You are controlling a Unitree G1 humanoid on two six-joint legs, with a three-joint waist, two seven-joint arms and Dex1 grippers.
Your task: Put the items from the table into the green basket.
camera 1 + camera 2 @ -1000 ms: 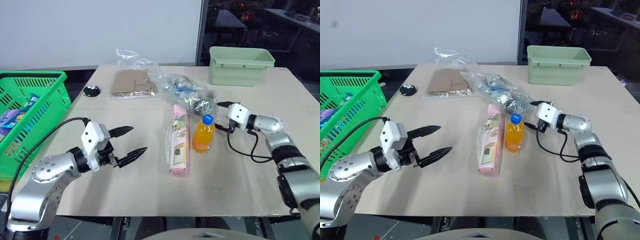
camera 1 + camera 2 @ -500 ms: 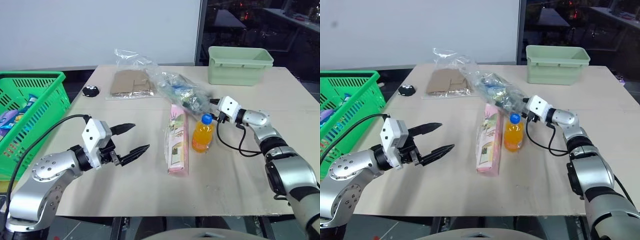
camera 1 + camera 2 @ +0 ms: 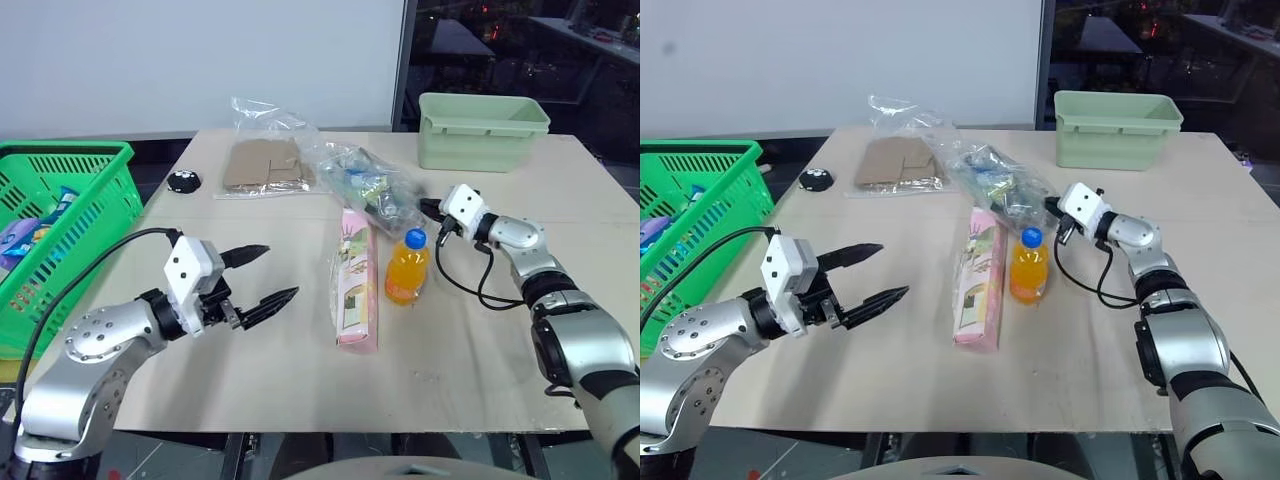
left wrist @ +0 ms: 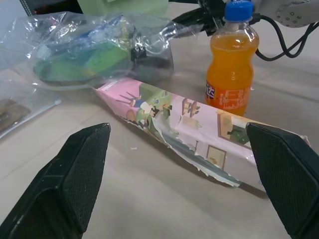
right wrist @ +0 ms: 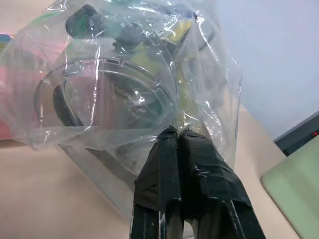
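A crinkly clear bag of blue and dark bits lies mid-table. My right gripper is shut on its near-right edge; in the right wrist view the fingertips pinch the bag's plastic flat between them. In front of the bag stands a small orange-drink bottle with a blue cap, and beside it lies the long pink-and-green snack packet. My left gripper hovers open over the table's left part, apart from the packet and the bottle. The green basket stands off the table's left side.
A pale green tub sits at the far right of the table. A flat brown card in a clear bag and a small black object lie at the far left. The basket holds several packets.
My right gripper has gone from open to shut, pinching the clear bag's edge. The left arm has stayed where it was.
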